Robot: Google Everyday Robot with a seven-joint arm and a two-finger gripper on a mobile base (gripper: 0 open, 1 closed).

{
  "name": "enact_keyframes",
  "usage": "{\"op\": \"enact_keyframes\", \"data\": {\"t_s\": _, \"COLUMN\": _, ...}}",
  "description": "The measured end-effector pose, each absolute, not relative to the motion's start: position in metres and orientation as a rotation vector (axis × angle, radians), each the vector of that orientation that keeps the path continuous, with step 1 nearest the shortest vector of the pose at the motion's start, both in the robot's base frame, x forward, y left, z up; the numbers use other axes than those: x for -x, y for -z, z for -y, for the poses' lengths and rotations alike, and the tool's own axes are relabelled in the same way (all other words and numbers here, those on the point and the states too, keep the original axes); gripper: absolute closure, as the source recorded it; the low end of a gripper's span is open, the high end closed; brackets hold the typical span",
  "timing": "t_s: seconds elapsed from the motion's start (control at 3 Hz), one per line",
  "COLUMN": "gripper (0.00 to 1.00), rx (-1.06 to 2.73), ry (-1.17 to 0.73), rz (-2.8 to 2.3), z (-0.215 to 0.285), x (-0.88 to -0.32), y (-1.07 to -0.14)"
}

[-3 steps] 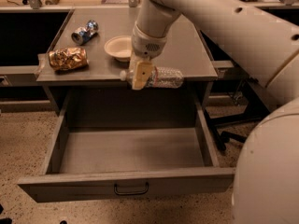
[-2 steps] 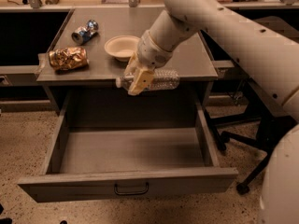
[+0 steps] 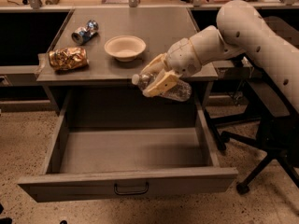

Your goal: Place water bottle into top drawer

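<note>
My gripper (image 3: pixel 156 80) is shut on the water bottle (image 3: pixel 180 91), a clear ribbed bottle with a white cap that points left. The bottle lies roughly level, off the table, in the air over the back of the top drawer (image 3: pixel 128 183). The drawer is pulled fully out below the table's front edge; its grey inside is bare and its dark loop handle (image 3: pixel 131 189) sits centred on the front panel. The tan fingers (image 3: pixel 161 84) cover the bottle's neck half.
On the grey table (image 3: pixel 140 27) stand a tan bowl (image 3: pixel 124 47), a dented blue-and-silver can (image 3: pixel 84 31) and a crushed gold can. An office chair base (image 3: pixel 254 164) stands to the right of the drawer. My arm (image 3: pixel 252 36) reaches in from the right.
The gripper kept hold of the bottle in the air and carried it a short way at the same height, over the open drawer. The arm swung to come in from the right.
</note>
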State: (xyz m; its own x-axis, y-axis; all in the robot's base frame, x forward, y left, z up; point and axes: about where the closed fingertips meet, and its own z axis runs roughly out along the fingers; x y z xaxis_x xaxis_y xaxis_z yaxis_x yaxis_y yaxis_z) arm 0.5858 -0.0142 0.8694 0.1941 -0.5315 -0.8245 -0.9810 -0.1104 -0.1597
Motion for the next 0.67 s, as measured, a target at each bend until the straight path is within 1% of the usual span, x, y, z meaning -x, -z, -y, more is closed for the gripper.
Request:
{"op": "enact_keyframes", "data": {"t_s": 0.33, "gripper": 1.0, "rx": 1.745, "ry": -0.785, "rz": -1.429, "z": 0.014, "x": -0.586, "y": -0.869}}
{"op": "enact_keyframes", "data": {"t_s": 0.67, "gripper": 1.0, "rx": 1.721, "ry": -0.876, "rz": -1.429, "z": -0.008, "x": -0.571, "y": -0.866}}
